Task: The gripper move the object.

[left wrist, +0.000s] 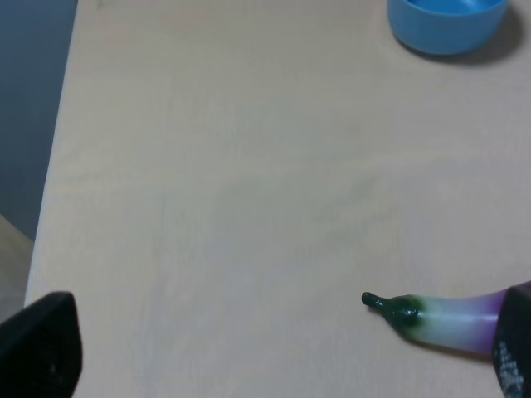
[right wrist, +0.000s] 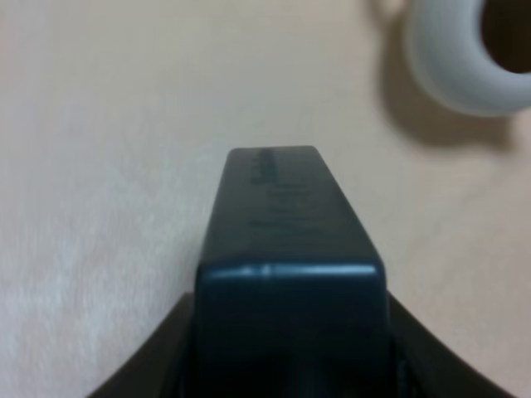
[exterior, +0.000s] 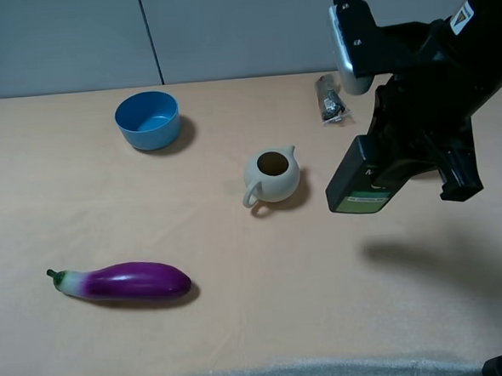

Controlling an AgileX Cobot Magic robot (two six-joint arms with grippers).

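The object is a black flat-sided bottle (exterior: 359,181) with a green label. My right gripper (exterior: 407,157) is shut on it and holds it tilted in the air, to the right of the teapot, casting a shadow on the table. In the right wrist view the bottle (right wrist: 290,274) fills the middle, clamped between the dark fingers (right wrist: 162,369). My left gripper (left wrist: 274,348) is open and empty, its fingertips (left wrist: 37,344) spread wide above the table near the eggplant's stem.
A cream teapot (exterior: 272,176) stands mid-table, also in the right wrist view (right wrist: 465,58). There is a blue bowl (exterior: 148,119) at the back left, a purple eggplant (exterior: 125,282) at the front left, and a dark wrapped packet (exterior: 331,98) at the back.
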